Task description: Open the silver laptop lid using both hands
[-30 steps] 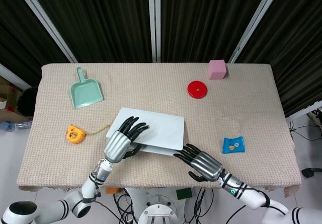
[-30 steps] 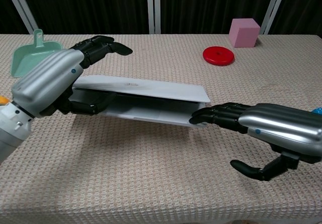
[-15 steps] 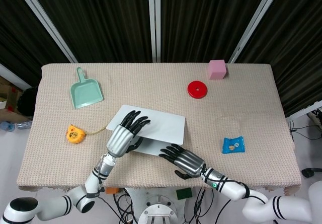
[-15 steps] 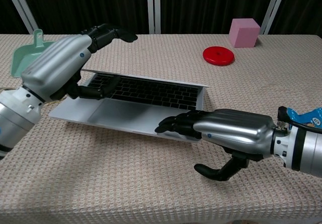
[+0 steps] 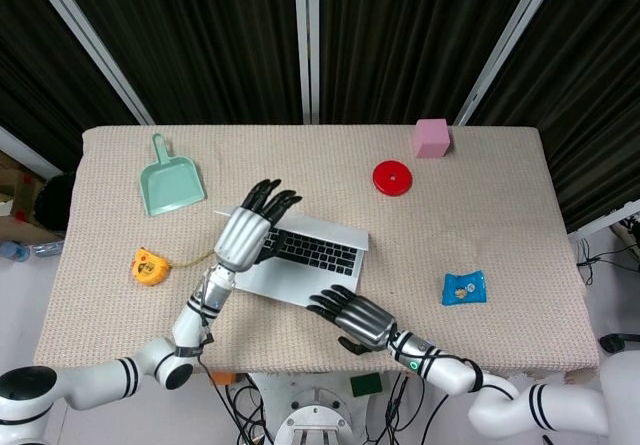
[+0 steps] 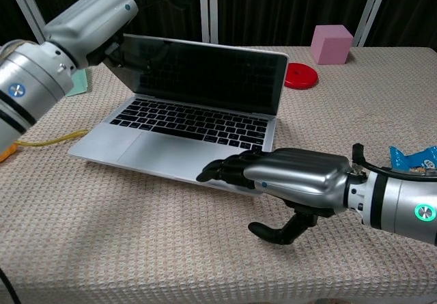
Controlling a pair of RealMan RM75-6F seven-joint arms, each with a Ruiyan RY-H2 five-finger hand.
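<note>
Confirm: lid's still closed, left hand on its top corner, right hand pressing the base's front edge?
Not closed. The chest view shows the laptop lid raised, screen and keyboard exposed. The rest holds: the left hand grips its top corner and the right hand rests on the base's front edge.

Silver laptop (image 6: 184,147) on the table's near-centre, lid raised upright, dark screen, black keyboard exposed

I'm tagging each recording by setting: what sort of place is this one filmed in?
Probably a robot lab or test booth, not a home or office. Black curtains on metal rails close off the back, a cloth-covered table carries unrelated props such as a dustpan and a pink block, and cables trail on the floor.
</note>
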